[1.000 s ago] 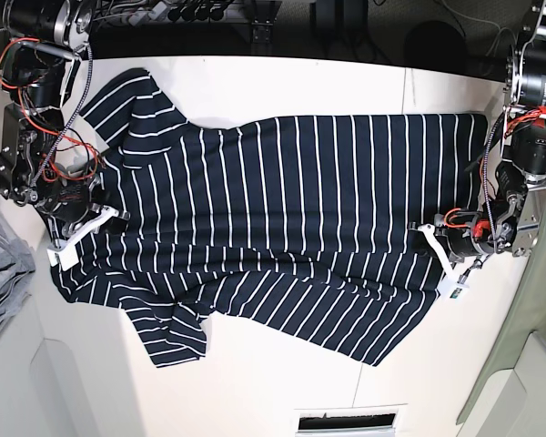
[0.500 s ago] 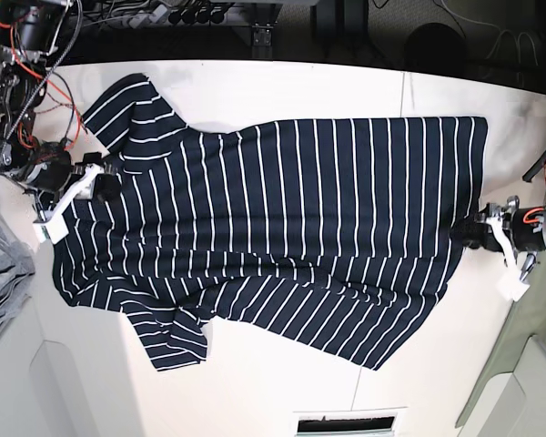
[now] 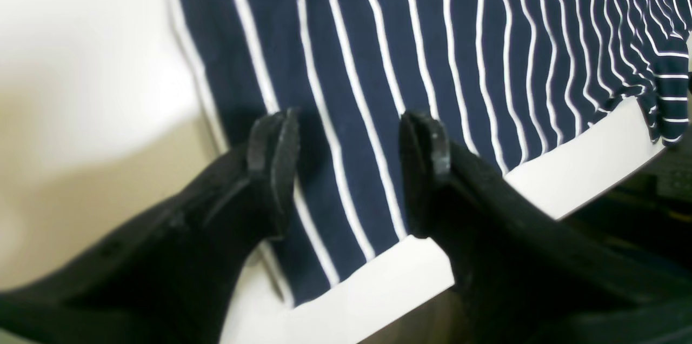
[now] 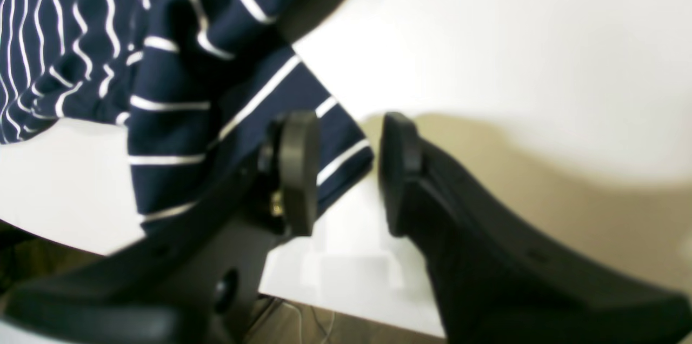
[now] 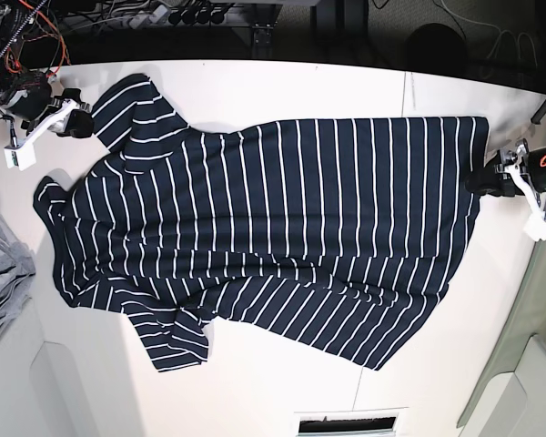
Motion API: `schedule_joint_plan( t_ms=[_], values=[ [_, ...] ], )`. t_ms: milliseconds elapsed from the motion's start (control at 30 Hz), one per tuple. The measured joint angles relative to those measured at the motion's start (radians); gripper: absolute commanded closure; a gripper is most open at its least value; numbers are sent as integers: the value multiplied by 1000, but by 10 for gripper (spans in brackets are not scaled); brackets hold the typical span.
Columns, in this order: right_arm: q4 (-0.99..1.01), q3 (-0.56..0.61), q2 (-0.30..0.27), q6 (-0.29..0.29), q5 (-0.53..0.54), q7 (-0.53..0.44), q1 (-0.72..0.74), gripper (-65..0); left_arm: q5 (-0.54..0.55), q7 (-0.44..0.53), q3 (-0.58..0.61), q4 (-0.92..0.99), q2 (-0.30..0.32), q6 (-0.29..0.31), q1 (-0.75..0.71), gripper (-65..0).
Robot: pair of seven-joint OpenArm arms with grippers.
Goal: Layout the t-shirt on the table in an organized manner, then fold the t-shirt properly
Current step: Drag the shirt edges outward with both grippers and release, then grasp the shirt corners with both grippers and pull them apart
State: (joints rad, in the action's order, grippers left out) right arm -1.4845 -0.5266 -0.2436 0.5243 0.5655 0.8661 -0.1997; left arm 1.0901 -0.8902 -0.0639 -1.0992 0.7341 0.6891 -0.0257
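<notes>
Closest to the camera, up in the left wrist view, the left tool was spread wide with nothing pinched, its two black pads hanging just above the hem end of the t-shirt. Over in the right wrist view the right tool was parted too. One pad sat in front of a striped sleeve edge and the other over bare counter, and no cloth was pinched between them, so I'd call it released.

Pulling back to the base view, the t-shirt lay spread lengthwise across the white counter, hem toward 3 o'clock and collar end toward 9. One sleeve stuck out around 10 o'clock, the other was folded under around 7. The lower edge looked rumpled and doubled over.

The left tool sat at 3 o'clock, right by the hem. The right tool hung at 10 o'clock, just beside the upper sleeve.

A grey cloth was bunched up at the 9 o'clock edge.
</notes>
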Motion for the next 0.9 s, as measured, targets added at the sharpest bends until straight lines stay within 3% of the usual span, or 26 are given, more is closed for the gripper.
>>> schedule_joint_plan(
  t_ms=[300,833,900],
  values=[
    [66,48,-1,3,14,-51,0,-203,-171,52,-1,11,-39,0,-24,-325],
    [76,188,19,37,61,-59,3,-200,-154,64,-5,8,-19,8,-89,-324],
    [76,211,19,37,64,-58,5,-145,-154,63,-5,8,-19,8,-91,-321]
  ],
)
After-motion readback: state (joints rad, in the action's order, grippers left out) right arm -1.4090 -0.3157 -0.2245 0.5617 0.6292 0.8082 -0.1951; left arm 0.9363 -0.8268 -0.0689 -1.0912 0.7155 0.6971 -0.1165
